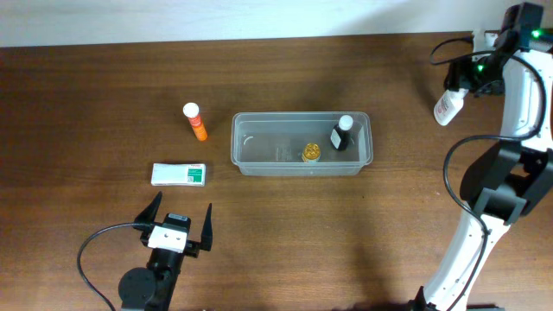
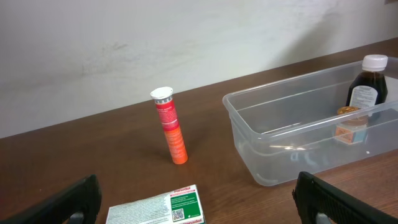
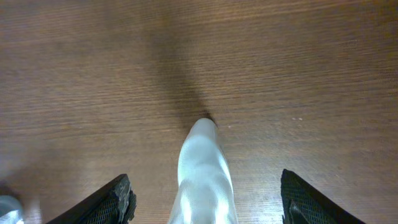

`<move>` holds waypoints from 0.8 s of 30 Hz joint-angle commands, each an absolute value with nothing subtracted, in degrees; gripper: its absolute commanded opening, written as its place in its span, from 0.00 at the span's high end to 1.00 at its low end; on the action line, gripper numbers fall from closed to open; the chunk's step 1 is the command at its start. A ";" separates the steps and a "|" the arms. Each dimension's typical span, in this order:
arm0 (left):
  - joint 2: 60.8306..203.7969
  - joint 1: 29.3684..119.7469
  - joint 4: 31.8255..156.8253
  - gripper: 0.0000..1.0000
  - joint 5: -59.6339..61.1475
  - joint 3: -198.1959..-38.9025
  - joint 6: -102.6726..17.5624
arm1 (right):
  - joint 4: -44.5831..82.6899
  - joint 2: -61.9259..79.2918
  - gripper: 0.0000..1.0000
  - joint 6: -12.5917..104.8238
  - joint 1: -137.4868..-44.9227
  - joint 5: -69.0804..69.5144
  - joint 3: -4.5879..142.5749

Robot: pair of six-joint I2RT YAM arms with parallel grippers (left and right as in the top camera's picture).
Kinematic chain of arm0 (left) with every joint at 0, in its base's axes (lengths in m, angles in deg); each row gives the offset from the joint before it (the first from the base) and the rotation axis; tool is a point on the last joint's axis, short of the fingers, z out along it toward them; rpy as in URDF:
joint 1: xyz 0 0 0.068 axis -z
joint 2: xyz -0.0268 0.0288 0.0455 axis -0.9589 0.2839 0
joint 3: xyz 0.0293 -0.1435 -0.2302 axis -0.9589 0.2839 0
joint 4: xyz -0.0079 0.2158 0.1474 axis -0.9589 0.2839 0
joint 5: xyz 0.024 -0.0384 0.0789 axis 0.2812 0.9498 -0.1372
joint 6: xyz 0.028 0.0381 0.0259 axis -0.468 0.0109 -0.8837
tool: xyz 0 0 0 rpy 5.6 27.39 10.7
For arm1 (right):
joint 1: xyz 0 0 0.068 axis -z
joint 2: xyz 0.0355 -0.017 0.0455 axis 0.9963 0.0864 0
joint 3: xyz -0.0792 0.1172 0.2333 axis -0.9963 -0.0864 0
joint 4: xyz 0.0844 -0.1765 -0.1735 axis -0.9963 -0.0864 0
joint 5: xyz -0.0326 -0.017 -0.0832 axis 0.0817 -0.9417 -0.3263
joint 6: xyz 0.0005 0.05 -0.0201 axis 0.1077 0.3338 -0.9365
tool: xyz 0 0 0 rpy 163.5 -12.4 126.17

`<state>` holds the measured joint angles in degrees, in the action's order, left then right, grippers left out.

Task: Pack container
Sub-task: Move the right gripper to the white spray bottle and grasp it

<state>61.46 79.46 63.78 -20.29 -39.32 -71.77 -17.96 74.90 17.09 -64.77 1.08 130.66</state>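
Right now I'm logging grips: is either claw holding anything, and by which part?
The right claw has a white bottle between its fingers, but they do not grip it. The left claw is open and holds nothing.

Overhead looks straight down; left wrist low, sharing the container (image 1: 301,144) (image 2: 298,137); right wrist faces tabletop closely.

1. The white-and-green box (image 2: 158,208), between 8 and 9 o'clock from the container (image 2: 249,124), carries lines of print and a small square code on its green panel; none of it can be read.
2. The orange tube (image 2: 170,126) has a printed band, unreadable.
3. The dark bottle (image 2: 365,87) wears a pale label, its print too small to read.
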 commanded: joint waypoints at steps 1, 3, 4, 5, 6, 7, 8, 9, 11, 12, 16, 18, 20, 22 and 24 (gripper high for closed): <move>61.07 79.18 64.06 0.01 -20.71 -39.19 -72.68 | -17.09 77.94 0.32 15.93 -65.64 0.58 130.53; 61.07 79.18 64.06 0.01 -20.71 -39.19 -72.68 | -16.87 78.48 0.34 15.93 -65.75 0.60 130.42; 61.07 79.20 64.06 0.00 -20.71 -39.19 -72.68 | -16.87 78.59 0.36 15.93 -65.86 0.58 130.42; 61.07 79.20 64.06 0.01 -20.71 -39.19 -72.68 | -16.87 78.83 0.37 15.89 -65.93 0.56 130.42; 61.07 79.18 64.06 0.01 -20.71 -39.19 -72.68 | -16.82 78.94 0.37 15.89 -65.97 0.56 130.40; 61.07 79.20 64.06 0.01 -20.71 -39.19 -72.68 | -16.67 79.20 0.37 15.91 -66.06 0.58 130.38; 61.07 79.20 64.06 0.01 -20.71 -39.19 -72.68 | -16.58 79.34 0.37 15.91 -66.08 0.58 130.38; 61.07 79.20 64.06 0.01 -20.71 -39.19 -72.68 | -16.37 79.55 0.37 15.91 -66.08 0.56 130.38; 61.07 79.20 64.06 0.01 -20.71 -39.19 -72.68 | -16.17 79.82 0.41 15.91 -66.08 0.56 130.38; 61.07 79.20 64.06 0.01 -20.71 -39.19 -72.68 | -16.04 79.93 0.43 15.91 -66.06 0.56 130.38; 61.07 79.20 64.06 0.01 -20.71 -39.19 -72.68 | -16.02 79.99 0.51 15.93 -66.06 0.53 130.38; 61.07 79.18 64.06 0.01 -20.71 -39.19 -72.68 | -16.06 79.99 0.54 15.95 -66.06 0.53 130.38; 61.07 79.18 64.06 0.00 -20.71 -39.19 -72.68 | -16.15 79.99 0.58 15.98 -66.06 0.53 130.38; 61.07 79.18 64.06 0.00 -20.71 -39.19 -72.68 | -16.39 79.99 0.63 16.17 -66.06 0.49 130.38; 61.07 79.20 64.06 0.01 -20.71 -39.19 -72.68 | -16.76 79.99 0.64 16.17 -66.01 0.49 130.38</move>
